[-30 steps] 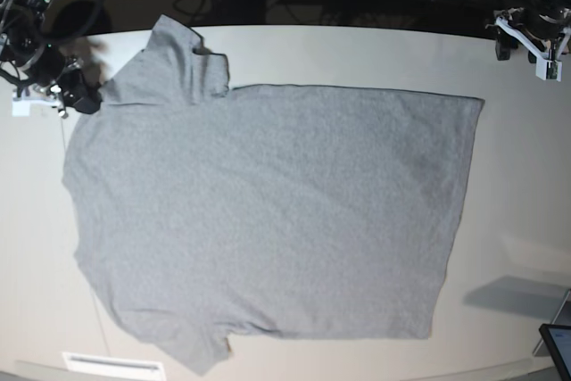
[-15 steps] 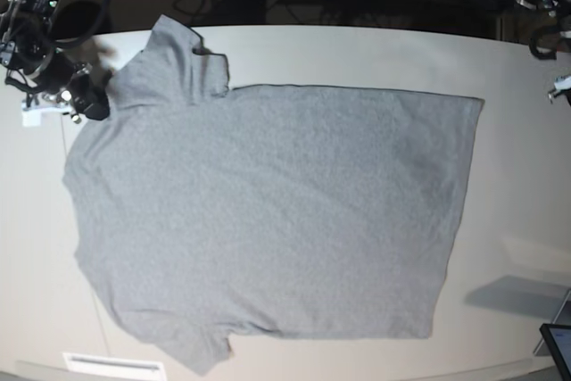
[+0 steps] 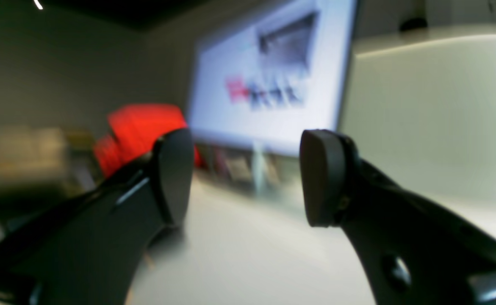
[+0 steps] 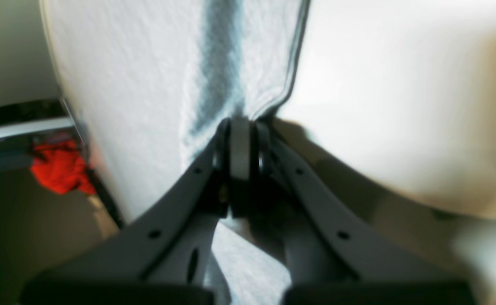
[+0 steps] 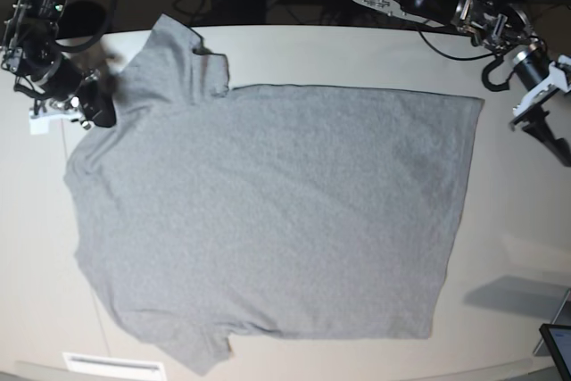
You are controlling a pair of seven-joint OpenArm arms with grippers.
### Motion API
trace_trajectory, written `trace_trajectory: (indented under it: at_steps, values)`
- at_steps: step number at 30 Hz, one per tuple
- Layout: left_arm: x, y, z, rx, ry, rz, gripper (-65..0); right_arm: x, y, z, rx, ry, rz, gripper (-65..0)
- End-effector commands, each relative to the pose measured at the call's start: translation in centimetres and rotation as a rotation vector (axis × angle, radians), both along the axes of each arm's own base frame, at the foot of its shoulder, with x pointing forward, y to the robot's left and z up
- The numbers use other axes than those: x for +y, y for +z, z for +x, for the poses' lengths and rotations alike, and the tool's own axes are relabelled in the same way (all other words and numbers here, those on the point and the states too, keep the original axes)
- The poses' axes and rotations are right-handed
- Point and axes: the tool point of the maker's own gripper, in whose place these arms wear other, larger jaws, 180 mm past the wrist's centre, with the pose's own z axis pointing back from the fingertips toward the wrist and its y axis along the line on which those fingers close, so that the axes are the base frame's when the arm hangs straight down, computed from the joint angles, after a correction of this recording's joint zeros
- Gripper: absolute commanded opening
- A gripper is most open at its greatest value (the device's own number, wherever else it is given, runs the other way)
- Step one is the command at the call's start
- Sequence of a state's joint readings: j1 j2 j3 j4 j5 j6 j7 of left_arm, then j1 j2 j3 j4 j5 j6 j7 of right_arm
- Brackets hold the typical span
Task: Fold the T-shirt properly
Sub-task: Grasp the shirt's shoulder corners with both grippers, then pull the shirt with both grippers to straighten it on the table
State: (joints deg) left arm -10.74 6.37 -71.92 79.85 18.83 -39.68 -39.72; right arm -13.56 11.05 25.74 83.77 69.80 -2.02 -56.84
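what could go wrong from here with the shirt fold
1. The right claw is shut on only a thin edge of the T-shirt near the shoulder; the fabric may slip out once pulled.
2. The left claw is open over bare table, off the hem. If only one side is lifted, the shirt could drag and bunch.
3. The top sleeve already lies creased, so a fold may lock that wrinkle in.

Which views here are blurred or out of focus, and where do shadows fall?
Left wrist view: the left gripper is sharp, the screen and red object behind it blurred. Right wrist view: soft overall, the table overexposed to the right of the T-shirt. Base view: sharp and evenly lit, with a grey shadow on the table.
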Motion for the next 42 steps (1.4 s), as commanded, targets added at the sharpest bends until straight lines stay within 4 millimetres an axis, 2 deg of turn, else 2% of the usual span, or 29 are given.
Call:
trace_trajectory:
  at_steps: [1,3,8,11,14,19,23,27,30,35,39,42]
  values:
    - [-0.4,-0.5,0.6,0.049,-0.012,-0.010,-26.2,2.2,-0.3,-0.2,0.000,0.009,0.081,-64.9]
    - [-1.0,-3.6,1.5,0.219,-0.015,-0.082,-26.4,2.1,-0.1,-0.2,-0.005,0.007,0.078,-64.9]
    - [-1.1,-7.1,2.5,0.409,-0.029,-0.178,-26.4,1.4,0.0,0.2,-0.021,-0.015,0.054,-64.9]
    - [-1.7,-9.3,2.8,0.542,-0.052,-0.223,-26.4,0.0,0.8,0.8,-0.047,-0.011,-0.021,-64.9]
    - [-1.7,-10.1,2.4,0.618,-0.045,-0.238,-26.4,-0.5,2.1,1.0,-0.086,0.004,-0.112,-65.0]
    - [-1.6,-10.1,1.9,0.631,-0.039,-0.229,-26.4,-1.6,4.0,1.5,-0.104,-0.056,-0.181,-65.0]
    - [-1.5,-10.4,1.7,0.634,-0.036,-0.241,-26.4,-2.5,4.7,1.7,-0.123,-0.088,-0.218,-65.0]
    - [-1.0,-10.3,1.6,0.640,-0.031,-0.237,-26.5,-6.3,5.1,1.1,-0.112,-0.185,-0.270,-65.0]
    - [-0.7,-10.3,1.6,0.642,-0.027,-0.234,-26.5,-8.0,5.0,0.2,-0.078,-0.213,-0.308,-65.0]
    - [-0.7,-10.8,0.5,0.672,-0.021,-0.231,-26.4,-7.8,4.9,-0.1,-0.063,-0.201,-0.294,-65.0]
    - [-0.5,-13.6,-1.2,0.822,0.007,-0.311,-26.4,-6.9,4.6,0.0,-0.060,-0.190,-0.276,-65.0]
    - [0.4,-14.4,-2.5,0.942,0.050,-0.350,-26.0,-6.8,4.5,0.0,-0.059,-0.191,-0.273,-65.0]
